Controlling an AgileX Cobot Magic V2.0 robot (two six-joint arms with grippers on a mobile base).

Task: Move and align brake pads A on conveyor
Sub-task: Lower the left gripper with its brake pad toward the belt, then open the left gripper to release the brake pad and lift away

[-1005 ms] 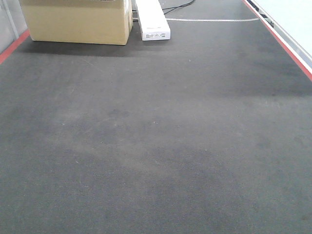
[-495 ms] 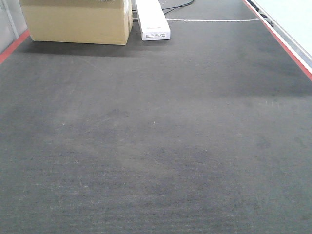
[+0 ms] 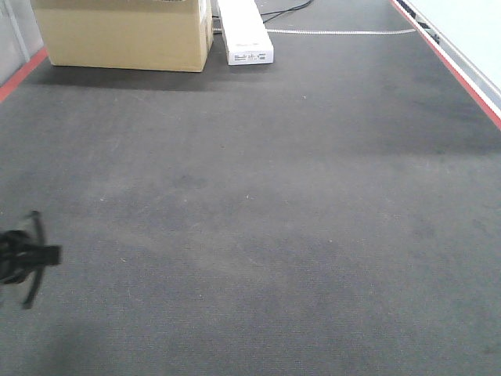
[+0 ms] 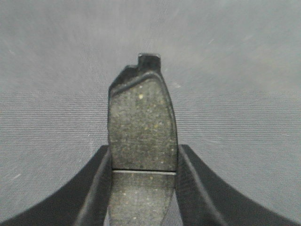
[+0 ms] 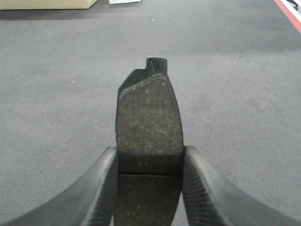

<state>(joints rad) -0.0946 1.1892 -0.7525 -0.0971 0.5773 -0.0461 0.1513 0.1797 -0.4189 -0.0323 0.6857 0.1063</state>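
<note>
In the left wrist view my left gripper [image 4: 144,151] is shut on a dark-grey speckled brake pad [image 4: 141,113], gripped at its cross groove, end tab pointing away, above the conveyor [image 4: 235,70]. In the right wrist view my right gripper [image 5: 149,150] is shut on a second brake pad [image 5: 148,113] the same way, above the belt [image 5: 235,94]. In the front view the left gripper [image 3: 35,257] shows blurred at the left edge over the conveyor [image 3: 274,196]. The right gripper is out of that view. No other pads show.
A cardboard box [image 3: 125,35] and a long white box [image 3: 244,31] stand at the belt's far end. A red stripe runs along the right edge [image 3: 462,78] and the left edge [image 3: 19,74]. A white strip [image 3: 340,32] crosses the far belt.
The left gripper with its pad has come into the front view at the left edge; it was not visible in either earlier frame. The belt's marks have not shifted.
</note>
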